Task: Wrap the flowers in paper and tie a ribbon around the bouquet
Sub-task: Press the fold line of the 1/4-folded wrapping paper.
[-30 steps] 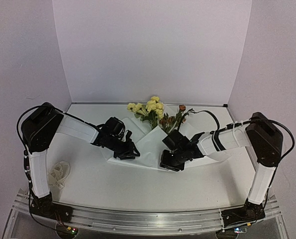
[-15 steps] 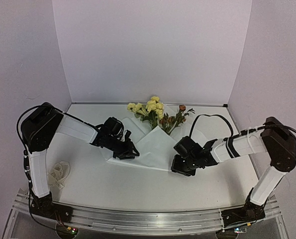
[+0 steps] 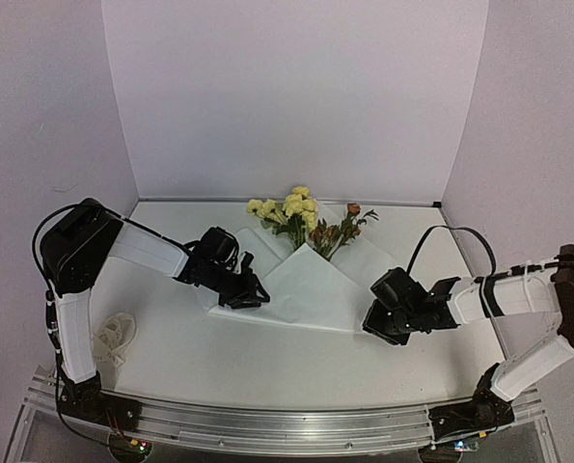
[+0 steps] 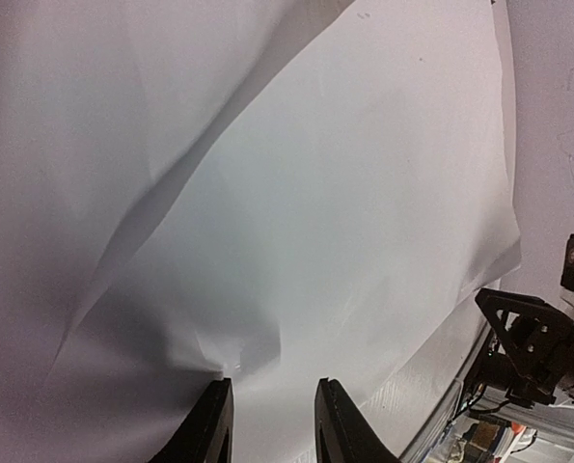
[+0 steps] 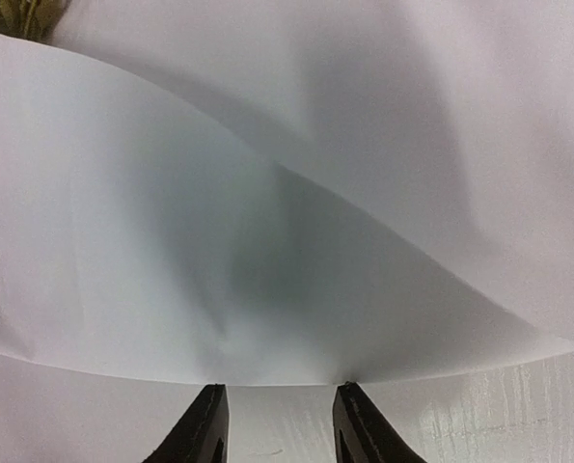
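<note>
The right pincer (image 3: 378,326) had drawn back off the paper (image 3: 306,289) to just beyond its right corner, leaving a folded flap lying over the stems. Its fingers stood spread and empty, with the paper's edge just ahead of them. The left pincer (image 3: 251,294), also partly spread, pressed on the paper's left fold, gripping nothing visible. The flowers (image 3: 291,207) poked out past the paper's far edge. The ribbon (image 3: 113,333) lay well left of the paper on the worktop (image 3: 219,362). The next fold probably needs the left side held firmly while the right pincer takes a corner low, so the flap cannot spring open.
</note>
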